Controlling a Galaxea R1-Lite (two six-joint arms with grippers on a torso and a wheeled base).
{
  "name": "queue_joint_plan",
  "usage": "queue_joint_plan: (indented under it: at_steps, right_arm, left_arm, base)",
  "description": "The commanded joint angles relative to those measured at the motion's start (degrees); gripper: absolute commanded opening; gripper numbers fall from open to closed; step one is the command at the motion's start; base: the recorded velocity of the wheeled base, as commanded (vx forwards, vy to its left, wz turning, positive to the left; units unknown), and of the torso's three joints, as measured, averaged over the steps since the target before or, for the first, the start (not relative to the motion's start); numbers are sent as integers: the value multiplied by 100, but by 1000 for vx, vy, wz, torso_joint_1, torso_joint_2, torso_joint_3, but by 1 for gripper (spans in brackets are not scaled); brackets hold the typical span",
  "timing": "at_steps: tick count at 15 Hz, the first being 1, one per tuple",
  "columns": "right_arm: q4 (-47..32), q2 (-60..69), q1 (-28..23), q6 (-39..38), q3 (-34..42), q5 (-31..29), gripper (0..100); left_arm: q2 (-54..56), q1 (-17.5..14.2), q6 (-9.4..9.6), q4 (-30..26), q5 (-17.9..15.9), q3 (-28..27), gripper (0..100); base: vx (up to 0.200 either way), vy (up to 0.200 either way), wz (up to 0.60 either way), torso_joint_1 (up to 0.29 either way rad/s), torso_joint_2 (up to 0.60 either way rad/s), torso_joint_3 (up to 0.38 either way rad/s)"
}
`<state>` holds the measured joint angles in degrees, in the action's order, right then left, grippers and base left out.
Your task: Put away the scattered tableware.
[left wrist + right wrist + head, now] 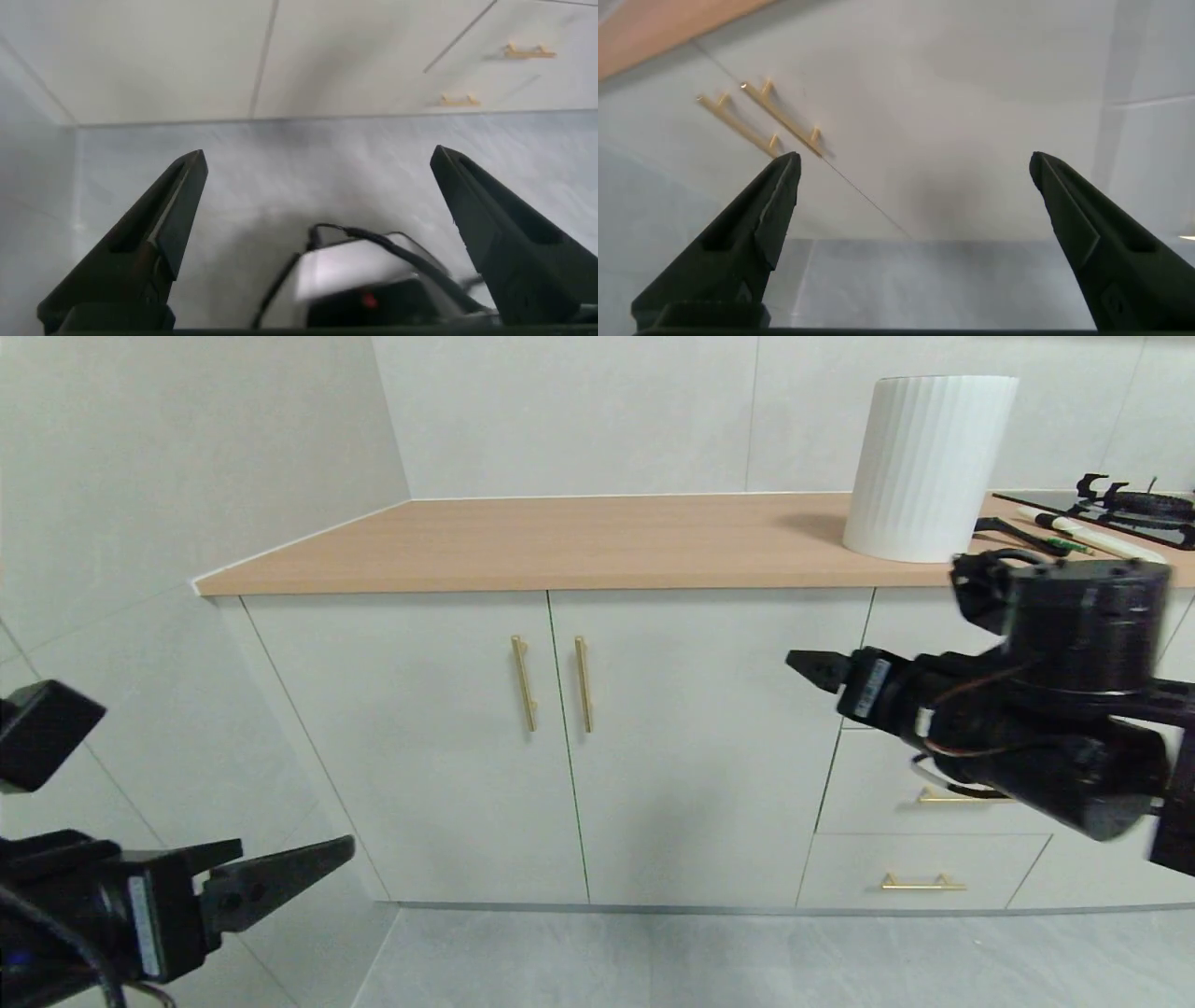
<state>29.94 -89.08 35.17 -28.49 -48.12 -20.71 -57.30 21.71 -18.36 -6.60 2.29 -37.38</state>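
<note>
- Left gripper (318, 159): jaws spread wide with nothing between them. It hangs low at the robot's left, above the grey tiled floor (747, 961) and short of the cabinet base.
- Right gripper (912, 159): jaws spread wide and empty. It is held at drawer height in front of the white cabinet doors (700, 747), pointing toward the pair of gold bar handles (766, 117).
- Light wooden surface (579, 541): runs above the cabinet doors and the white drawers (920, 868).
- White ribbed cylindrical container (929, 467): stands upright on the surface, toward the robot's right.
- Scattered long-handled utensils (1055, 527) (dark and pale pieces; exact types cannot be told): lie flat on the surface just beside the container, between it and the black hob (1134, 504). They are well apart from both grippers.
</note>
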Motion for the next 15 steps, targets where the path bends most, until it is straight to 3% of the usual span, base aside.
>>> queue_joint_plan:
  at_steps: [1,2,4,5,6,7,8,11,13,15]
  right_arm:
    - [-32,2509,-1,511,1973,-337,100]
    - [-32,3344,-89,775,2658,-530,100]
    - [-138,4619,-344,1302,3265,-522,100]
    - [-507,5471,-1003,1759,3511,-486,100]
    - [-639,5691,-1241,1856,3528,-442,100]
    - [-1210,6526,-1750,2111,3476,-29,100]
    - [-1403,6772,-1838,2207,3432,50,100]
    - [-3135,8266,-2489,2867,3080,164,100]
    - [-3240,8328,-2603,2761,3107,-232,100]
    - [-3091,8328,-2937,2708,3115,-566,100]
  left_arm:
    - [1537,-246,289,-8,61,732,100]
    - [2258,-343,474,-8,52,978,100]
    - [3207,-563,878,-35,34,1224,100]
    - [3822,-774,1168,-61,34,1365,100]
    - [3989,-844,1221,-79,34,1400,100]
    - [4499,-1125,1344,-175,17,1505,100]
    - [4649,-1169,1361,-237,17,1523,100]
    - [5167,-1354,1379,-659,228,1602,100]
    - [5167,-1530,1467,-650,439,1637,100]
    - [5237,-1872,1730,-632,439,1646,100]
  base:
    - [0,0,0,0,0,0]
    - [0,0,0,0,0,0]
    - [0,0,0,0,0,0]
    - [0,0,0,0,0,0]
    - [0,0,0,0,0,0]
    - [0,0,0,0,0,0]
    - [0,0,0,0,0,0]
    - [0,0,0,0,0,0]
    - [0,0,0,0,0,0]
    - [0,0,0,0,0,0]
